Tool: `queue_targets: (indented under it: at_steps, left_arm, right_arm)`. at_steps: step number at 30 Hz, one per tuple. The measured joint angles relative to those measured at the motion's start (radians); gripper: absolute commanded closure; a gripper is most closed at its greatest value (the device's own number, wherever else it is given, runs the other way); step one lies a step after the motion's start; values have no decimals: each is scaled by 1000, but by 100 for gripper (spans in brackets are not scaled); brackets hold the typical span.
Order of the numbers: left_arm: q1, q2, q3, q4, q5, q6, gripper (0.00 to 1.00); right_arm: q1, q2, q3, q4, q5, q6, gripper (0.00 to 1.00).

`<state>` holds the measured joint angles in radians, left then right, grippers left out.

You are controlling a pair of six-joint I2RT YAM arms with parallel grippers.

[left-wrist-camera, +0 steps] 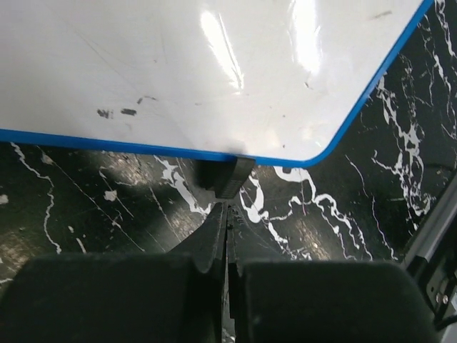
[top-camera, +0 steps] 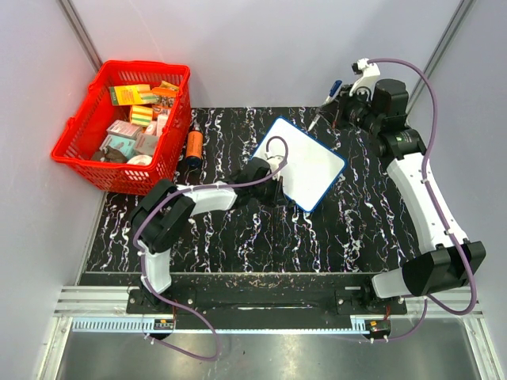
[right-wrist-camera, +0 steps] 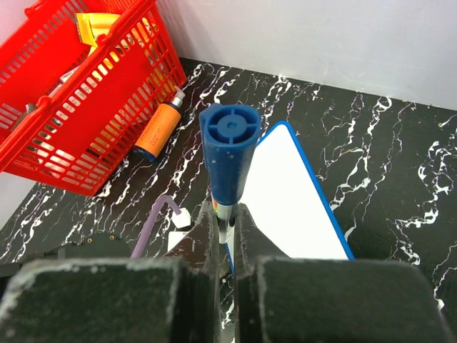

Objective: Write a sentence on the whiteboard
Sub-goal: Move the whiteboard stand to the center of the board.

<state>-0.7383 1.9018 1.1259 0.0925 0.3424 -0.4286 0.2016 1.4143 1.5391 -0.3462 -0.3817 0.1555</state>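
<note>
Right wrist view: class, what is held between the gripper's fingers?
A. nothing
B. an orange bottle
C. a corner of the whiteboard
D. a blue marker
D: the right gripper is shut on the shaft of a blue marker, while the orange bottle lies on the table beside the red basket.
</note>
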Motion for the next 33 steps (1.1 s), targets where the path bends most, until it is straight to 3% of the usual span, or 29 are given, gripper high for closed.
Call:
queue_targets:
  at_steps: [18,26,33]
  left_arm:
    - [-44,105,22,67,-135,-18,100]
    - [-92,174,108,82,-142,-43,100]
    - [-130,297,280,85,-148,-78,100]
  right_arm:
    - [-21,-11,0,0,-1,0,100]
    - [-21,-11,0,0,-2,0,100]
    - [-21,-11,0,0,-2,0,100]
